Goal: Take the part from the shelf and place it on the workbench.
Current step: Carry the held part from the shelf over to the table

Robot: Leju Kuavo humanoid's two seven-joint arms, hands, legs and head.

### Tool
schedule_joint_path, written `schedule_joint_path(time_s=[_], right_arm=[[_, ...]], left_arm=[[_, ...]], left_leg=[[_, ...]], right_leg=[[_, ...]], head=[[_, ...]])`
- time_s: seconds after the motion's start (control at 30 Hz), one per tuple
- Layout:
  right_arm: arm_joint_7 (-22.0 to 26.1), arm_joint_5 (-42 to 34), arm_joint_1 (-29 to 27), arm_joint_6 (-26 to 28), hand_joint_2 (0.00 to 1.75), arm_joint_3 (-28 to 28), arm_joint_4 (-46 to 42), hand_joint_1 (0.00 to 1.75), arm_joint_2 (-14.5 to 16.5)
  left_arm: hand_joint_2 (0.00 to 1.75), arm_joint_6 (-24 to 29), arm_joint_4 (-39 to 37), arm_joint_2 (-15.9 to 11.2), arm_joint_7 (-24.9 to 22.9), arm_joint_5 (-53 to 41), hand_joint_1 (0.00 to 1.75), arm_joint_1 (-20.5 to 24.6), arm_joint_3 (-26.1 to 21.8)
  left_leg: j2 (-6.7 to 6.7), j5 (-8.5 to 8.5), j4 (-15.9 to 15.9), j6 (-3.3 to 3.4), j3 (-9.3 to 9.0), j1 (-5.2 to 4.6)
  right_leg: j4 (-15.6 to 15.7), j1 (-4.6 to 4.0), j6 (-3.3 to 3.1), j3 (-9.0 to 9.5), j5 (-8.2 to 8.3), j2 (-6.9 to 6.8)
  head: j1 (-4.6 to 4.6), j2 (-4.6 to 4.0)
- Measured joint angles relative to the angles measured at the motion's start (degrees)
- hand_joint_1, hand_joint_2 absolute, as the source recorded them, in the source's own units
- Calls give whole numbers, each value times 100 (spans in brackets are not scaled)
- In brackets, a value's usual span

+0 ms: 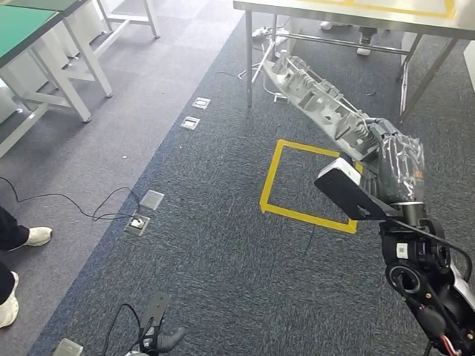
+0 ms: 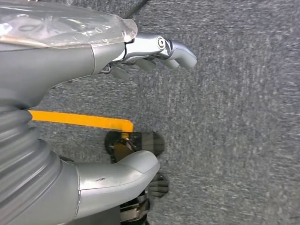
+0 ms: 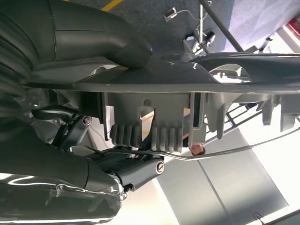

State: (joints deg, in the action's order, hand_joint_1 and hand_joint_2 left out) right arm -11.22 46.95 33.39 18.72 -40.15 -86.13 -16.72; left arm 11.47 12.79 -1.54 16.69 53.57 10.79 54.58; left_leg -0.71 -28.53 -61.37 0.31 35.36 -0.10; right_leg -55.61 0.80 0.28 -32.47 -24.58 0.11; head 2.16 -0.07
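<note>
Grey carpet with a yellow taped square point(image 1: 306, 180). Right robot hand point(image 1: 395, 167), at 4 o'clock, grips one end of the long ribbed grey part point(image 1: 319, 100), which juts toward the counter point(image 1: 358, 16) at 1 o'clock. Part likely stiff, light plastic, levering when end-held; a mid-length hold would balance better. Left robot hand point(image 2: 116, 112) hangs spread, holding nothing.

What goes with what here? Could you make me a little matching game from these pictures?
Things:
1. part
2. tape square
3. left hand
4. table

States or places:
A. yellow, stuck on the carpet
B. holds nothing, hangs over the carpet
C. long and grey, held in the right hand
D. stands beyond the square, metal legs

Pairs: 1-C, 2-A, 3-B, 4-D
</note>
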Motion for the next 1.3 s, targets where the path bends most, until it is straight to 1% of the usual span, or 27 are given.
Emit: schedule_joint_path(time_s=[0.07, 0.1, 0.13, 0.17, 0.23, 0.27, 0.3, 0.4, 0.47, 0.5, 0.57, 0.6, 0.63, 0.67, 0.73, 0.77, 0.8, 0.87, 0.93, 1.0, 1.03, 1.1, 1.13, 1.17, 1.2, 1.27, 1.3], right_arm=[[6, -17, -2, 8, 175, 6, 1, 175, 0], [13, -26, -6, 12, 175, 6, 2, 175, 0], [19, -33, -9, 15, 175, 5, 2, 175, 0], [25, -42, -11, 19, 175, 4, 2, 175, 0], [27, -56, -10, 26, 175, 7, 2, 175, 0], [27, -61, -5, 32, 175, 9, 2, 175, 0], [28, -62, -1, 37, 175, 11, 2, 175, 0], [33, -75, 4, 46, 175, 10, 2, 175, 0], [34, -89, 5, 47, 175, 12, 2, 175, 0], [33, -92, 4, 48, 175, 13, 2, 175, 0], [34, -96, 0, 48, 175, 13, 2, 175, 0], [36, -97, -5, 48, 175, 11, 2, 175, 0], [38, -97, -9, 48, 175, 10, 3, 175, 0], [38, -98, -11, 48, 175, 9, 4, 175, 0], [38, -101, -9, 48, 175, 10, 6, 175, 0], [38, -102, -4, 48, 175, 11, 7, 175, 0], [39, -103, 6, 48, 175, 13, 7, 175, 0], [41, -103, 24, 48, 175, 11, 8, 175, 0], [40, -103, 31, 48, 175, 10, 10, 175, -1], [36, -103, 42, 49, 175, 13, 17, 175, -1], [34, -102, 48, 49, 175, 13, 22, 175, -1], [34, -102, 55, 50, 175, 8, 31, 175, 1], [36, -102, 52, 50, 175, 4, 34, 175, 1], [37, -103, 51, 49, 175, 0, 37, 175, 2], [38, -103, 51, 49, 175, -4, 37, 175, 2], [37, -103, 51, 49, 175, -8, 37, 175, 2], [36, -103, 54, 50, 175, -5, 37, 175, 2]], left_arm=[[175, 0, 0, 3, 1, 1, 0, -7, 0], [175, 0, 0, 3, 1, 1, 0, -16, 0], [175, 0, 0, 2, 0, 1, 0, -23, 0], [175, 0, 0, 1, 0, 1, 0, -25, 0], [175, 0, 0, -2, 0, 1, 0, -23, 0], [175, 0, 0, -2, 1, 1, 0, -20, 0], [175, 0, 0, -1, 0, 1, 0, -18, 0], [175, 0, 0, 2, -1, -2, 0, -16, 0], [175, -1, 0, -2, 1, -7, 0, -12, 0], [175, -2, 0, -4, 3, -9, 0, -10, 0], [175, -7, 0, -5, 5, -13, 0, -9, 0], [175, -11, 0, -3, 5, -14, 0, -10, 0], [175, -15, 0, -1, 5, -16, 0, -11, 0], [175, -16, 0, 1, 5, -17, 0, -11, 0], [175, -17, 0, 6, 5, -18, 0, -11, 0], [175, -17, 0, 10, 5, -18, 0, -10, 0], [175, -17, 0, 14, 6, -19, 0, -8, -1], [175, -19, 0, 20, 7, -23, 0, -6, -1], [175, -22, 0, 11, 7, -26, 0, -4, -3], [175, -24, 0, 2, 8, -29, 0, 4, -5], [175, -24, 0, -1, 9, -31, 0, 6, -7], [175, -24, 0, -4, 9, -32, 0, 2, -7], [175, -24, 0, -7, 8, -32, 0, -4, -7], [175, -24, 0, -8, 8, -32, 0, -8, -7], [175, -24, 0, -10, 7, -32, 0, -8, -7], [175, -24, 0, -12, 7, -32, 0, -2, -6], [175, -24, 0, -10, 7, -32, 0, 0, -5]], left_leg=[[18, -267, -802, -61, 477, 41], [22, -294, -1056, -81, 661, 61], [24, -205, -1096, -93, 741, 77], [26, -10, -896, -100, 698, 90], [39, 462, -75, -101, 365, 108], [40, 598, 278, -88, 212, 101], [39, 651, 494, -65, 117, 90], [25, 598, 585, 45, 66, 66], [21, 571, 616, 124, 7, 76], [20, 556, 630, 160, -28, 80], [20, 516, 630, 212, -77, 56], [19, 496, 628, 231, -100, 40], [15, 473, 627, 245, -129, 24], [8, 448, 626, 252, -165, 9], [-13, 390, 627, 252, -249, -13], [-20, 365, 621, 242, -274, -29], [-22, 349, 613, 228, -278, -37], [-13, 343, 602, 189, -240, -42], [-2, 326, 588, 139, -229, -45], [6, 187, 325, 57, -116, -36], [10, 58, 14, 10, 51, -8], [18, -189, -768, -75, 528, 52], [22, -208, -1009, -106, 709, 77], [25, -112, -1025, -129, 779, 98], [27, 76, -818, -148, 731, 117], [28, 524, -12, -183, 392, 148], [17, 646, 312, -175, 247, 154]], right_leg=[[4, 10, -27, 17, -24, -9], [4, 15, -30, 27, -38, -7], [4, 22, -26, 45, -55, -5], [4, 33, -12, 74, -77, -2], [5, 52, 37, 143, -134, 1], [1, 47, 68, 161, -160, 4], [5, 40, 98, 172, -179, 7], [41, 34, 199, 200, -222, 12], [-136, 47, 248, 141, -352, 4], [-406, 47, 258, 18, -485, 1], [-1233, 32, 254, -397, -800, 0], [-1585, 24, 249, -602, -883, 1], [-1753, 17, 236, -729, -857, 1], [-1681, 8, 212, -745, -710, 1], [-957, -32, 123, -500, -199, 0], [-580, -59, 73, -350, -10, -7], [-279, -83, 36, -219, 86, -14], [-60, -112, 8, -113, 61, -21], [30, -80, -3, -54, 47, -16], [104, -29, -26, 29, 53, -22], [122, -19, -38, 58, 50, -26], [126, -8, -55, 76, 28, -25], [125, 0, -50, 86, 14, -19], [123, 14, -36, 103, -5, -10], [118, 32, -15, 129, -29, -2], [97, 57, 57, 187, -100, 9], [80, 54, 96, 201, -136, 17]], head=[[22, 0], [32, 0], [42, 0], [55, 0], [79, 0], [91, 0], [92, 0], [71, 0], [38, 0], [17, 0], [-21, 0], [-28, 0], [-31, 0], [-35, 0], [-47, 0], [-52, 0], [-59, 0], [-62, 0], [-64, 0], [-54, 0], [-47, 0], [-30, 0], [-26, 0], [-22, -1], [-18, -1], [-11, -1], [-6, 0]])
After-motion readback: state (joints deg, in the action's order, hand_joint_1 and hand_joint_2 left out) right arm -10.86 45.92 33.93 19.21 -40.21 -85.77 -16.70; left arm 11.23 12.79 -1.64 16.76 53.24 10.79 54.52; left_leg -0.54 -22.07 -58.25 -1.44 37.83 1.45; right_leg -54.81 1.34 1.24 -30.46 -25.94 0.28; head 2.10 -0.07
